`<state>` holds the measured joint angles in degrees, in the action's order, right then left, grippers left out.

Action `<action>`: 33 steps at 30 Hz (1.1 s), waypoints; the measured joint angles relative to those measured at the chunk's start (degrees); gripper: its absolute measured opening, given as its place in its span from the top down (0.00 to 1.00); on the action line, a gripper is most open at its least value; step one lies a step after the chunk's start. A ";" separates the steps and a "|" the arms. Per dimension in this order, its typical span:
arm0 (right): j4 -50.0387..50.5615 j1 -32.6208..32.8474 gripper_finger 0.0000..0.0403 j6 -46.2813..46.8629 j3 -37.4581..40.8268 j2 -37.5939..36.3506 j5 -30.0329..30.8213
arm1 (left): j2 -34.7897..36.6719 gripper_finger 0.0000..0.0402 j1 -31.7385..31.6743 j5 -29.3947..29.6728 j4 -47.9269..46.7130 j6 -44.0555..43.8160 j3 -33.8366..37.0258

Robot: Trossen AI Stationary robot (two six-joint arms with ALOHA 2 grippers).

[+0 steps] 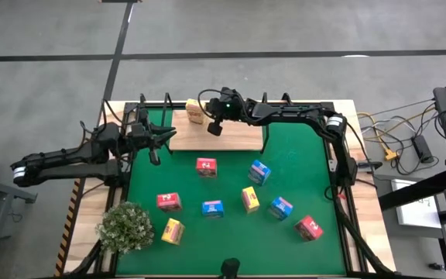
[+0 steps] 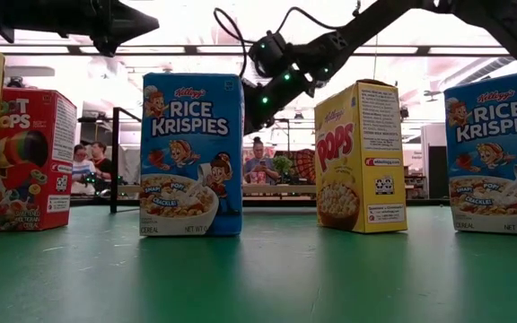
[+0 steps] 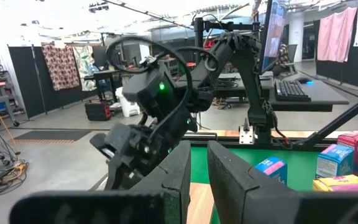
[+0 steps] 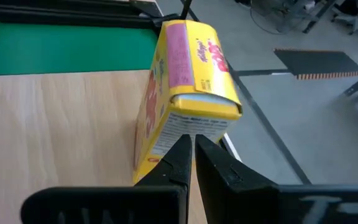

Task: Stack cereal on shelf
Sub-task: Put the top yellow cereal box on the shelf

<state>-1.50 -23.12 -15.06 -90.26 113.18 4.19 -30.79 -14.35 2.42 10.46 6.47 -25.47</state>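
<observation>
The wooden shelf lies at the far end of the green mat. One yellow cereal carton stands upright at the shelf's far left corner, and it also shows in the right wrist view. My right gripper is shut, its fingertips right at the carton's side face. My left gripper hovers at the shelf's left end, shut and empty, as the left wrist view shows. Several red, blue and yellow cartons stand on the mat, among them a red one and a blue one. My right gripper has its shut fingertips at the lower edge of the yellow carton's side face, coming level along the carton from the table's right. I cannot tell whether they touch it. The carton rests on the shelf by its bottom end.
A bushy plant stands at the mat's near left corner. Black wire frames rise at the shelf's ends. Cartons stand upright on the mat, such as a blue one and a yellow one. People show in the room beyond.
</observation>
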 joint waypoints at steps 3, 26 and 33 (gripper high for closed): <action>1.90 0.41 0.97 0.97 -0.22 -0.58 -0.71 | 0.00 0.91 0.00 0.00 -0.04 -0.28 0.00; -7.73 2.10 0.97 4.67 0.44 1.86 -10.10 | 0.00 0.91 0.00 0.02 -0.11 -0.51 0.00; -8.66 2.10 0.97 4.38 0.55 2.20 -7.26 | 0.02 0.91 0.00 0.02 -0.15 -0.53 0.00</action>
<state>-10.16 -21.02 -10.68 -89.71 115.38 -3.07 -30.76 -14.35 2.44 10.31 5.93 -25.47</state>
